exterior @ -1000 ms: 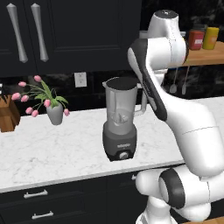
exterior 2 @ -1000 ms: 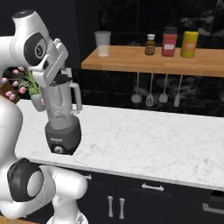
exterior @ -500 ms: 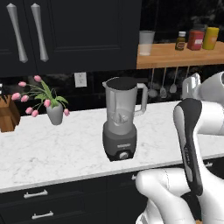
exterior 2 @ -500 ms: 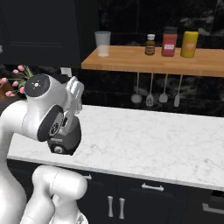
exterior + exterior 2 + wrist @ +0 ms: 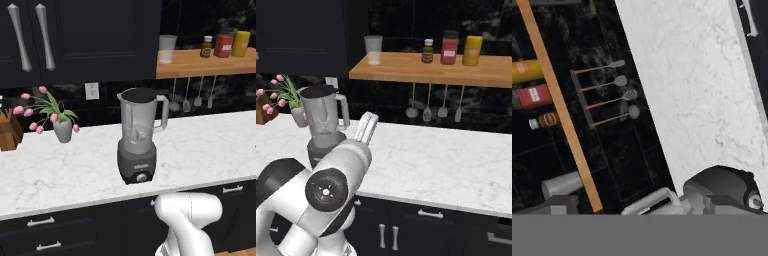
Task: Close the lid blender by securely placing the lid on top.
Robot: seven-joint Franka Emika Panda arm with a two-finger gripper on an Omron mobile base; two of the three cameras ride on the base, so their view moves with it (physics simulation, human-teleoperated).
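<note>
The blender (image 5: 137, 142) stands mid-counter, a clear grey jar with a side handle on a dark base with a round knob. The black lid (image 5: 139, 94) lies flat across the jar's mouth; from the right it shows as a dark disc (image 5: 318, 91) on top of the blender (image 5: 323, 127). My gripper (image 5: 367, 127) points upward just right of the jar, apart from it, jaws open with nothing between them. My arm is folded low in front of the counter. In the hand view the blender (image 5: 722, 186) lies on its side at the bottom edge.
A vase of pink tulips (image 5: 61, 125) and a wooden knife block (image 5: 9, 132) stand at the counter's left. A wooden shelf (image 5: 426, 70) carries a clear cup (image 5: 374, 49) and three bottles. Utensils (image 5: 428, 102) hang under it. White marble counter (image 5: 446, 160) stretches to the right.
The arm has swung down from over the blender and folded low in front of the counter. The gripper has left the jar's top; the black disc stays on the jar.
</note>
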